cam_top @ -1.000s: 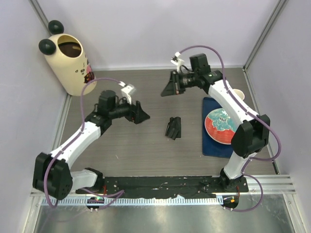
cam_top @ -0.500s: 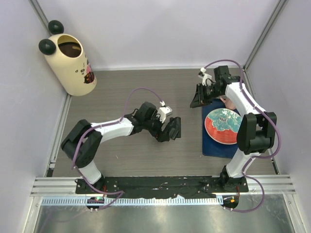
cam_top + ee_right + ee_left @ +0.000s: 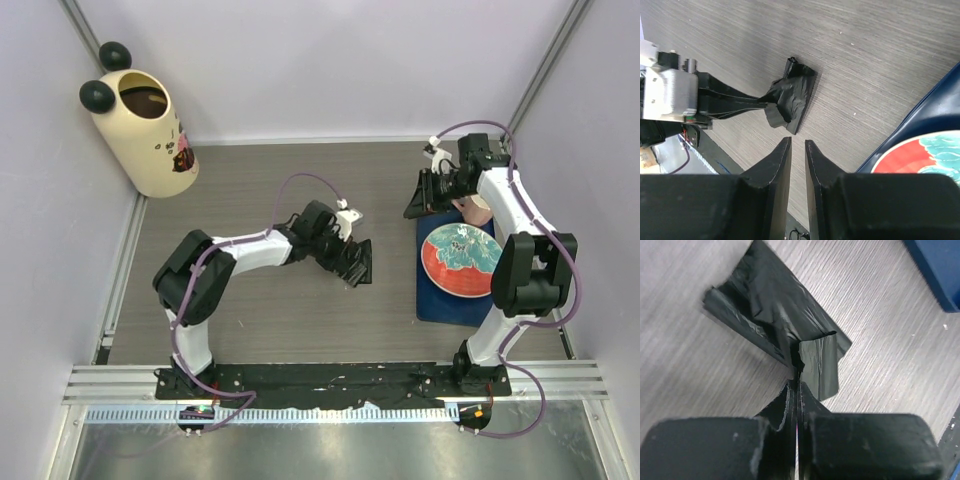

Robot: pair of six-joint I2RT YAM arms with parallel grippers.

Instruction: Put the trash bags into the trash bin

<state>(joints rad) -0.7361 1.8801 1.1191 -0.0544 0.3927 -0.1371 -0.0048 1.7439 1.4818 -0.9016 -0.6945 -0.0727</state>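
The cream trash bin (image 3: 140,125), with black ears and pink-and-black cartoon marks, stands far left. Mid-table, the left gripper (image 3: 797,382) is clamped tight on the trash bag (image 3: 775,315), a folded, crinkly, glossy black wad. Far right, the right gripper (image 3: 798,144) has its jaws slightly parted, holding nothing.

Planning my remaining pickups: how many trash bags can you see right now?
1. A folded trash bag lies mid-table, pinched by the left end effector. Its folds could hide another, and the depths of the trash bin aren't visible.
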